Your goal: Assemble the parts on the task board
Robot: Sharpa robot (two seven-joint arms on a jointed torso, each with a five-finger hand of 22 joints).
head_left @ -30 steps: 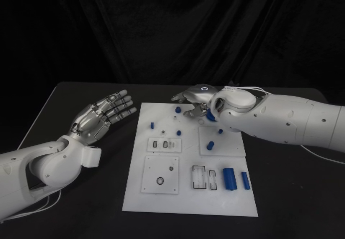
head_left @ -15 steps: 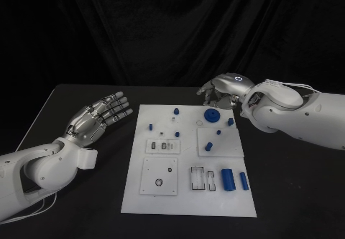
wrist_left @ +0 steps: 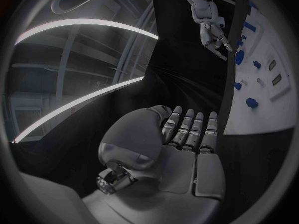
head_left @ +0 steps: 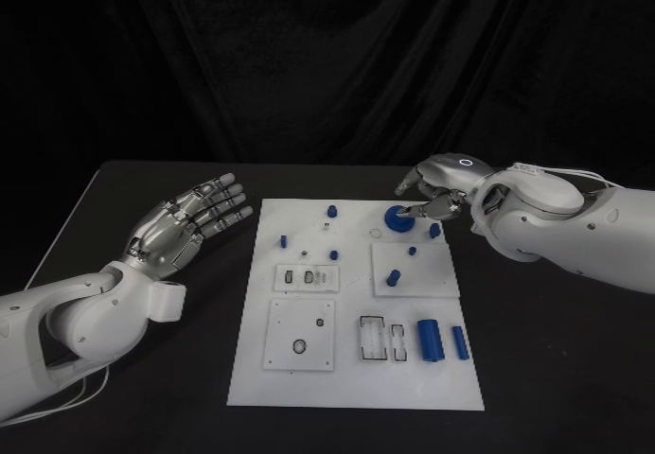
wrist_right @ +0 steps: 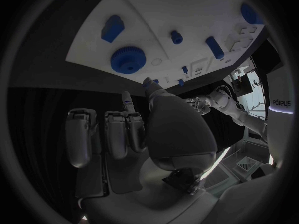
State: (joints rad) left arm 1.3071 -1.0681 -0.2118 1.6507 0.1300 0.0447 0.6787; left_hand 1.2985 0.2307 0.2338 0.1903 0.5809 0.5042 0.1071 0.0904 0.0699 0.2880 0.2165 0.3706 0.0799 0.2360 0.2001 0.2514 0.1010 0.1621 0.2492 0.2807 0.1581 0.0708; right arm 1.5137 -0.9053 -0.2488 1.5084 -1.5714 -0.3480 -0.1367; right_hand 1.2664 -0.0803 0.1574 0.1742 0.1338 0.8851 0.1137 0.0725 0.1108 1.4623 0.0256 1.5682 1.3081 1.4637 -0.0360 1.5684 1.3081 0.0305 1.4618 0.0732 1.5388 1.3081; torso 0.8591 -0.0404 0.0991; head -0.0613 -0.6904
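Observation:
The white task board [head_left: 352, 378] lies in the middle of the black table. A blue gear [head_left: 396, 219] lies flat near its far right corner, also seen at gear [wrist_right: 128, 59]. My right hand [head_left: 439, 186] hovers just right of and above the gear, fingers bent downward, holding nothing; it appears again as right hand [wrist_left: 213, 34]. Several small blue pegs [head_left: 393, 278] stand on the far half of the board. Two blue cylinders [head_left: 432, 339] lie near the front right. My left hand [head_left: 191, 223] is held on its side, left of the board, fingers spread and empty.
Rectangular and round slots [head_left: 311, 276] sit in raised white blocks on the board's middle and front. A blue block [wrist_right: 112, 28] stands near the gear. Bare black table [head_left: 546, 378] surrounds the board on all sides.
My right hand has drawn back from over the board's far middle to its far right corner, leaving the blue gear lying on the board. The left hand has barely moved.

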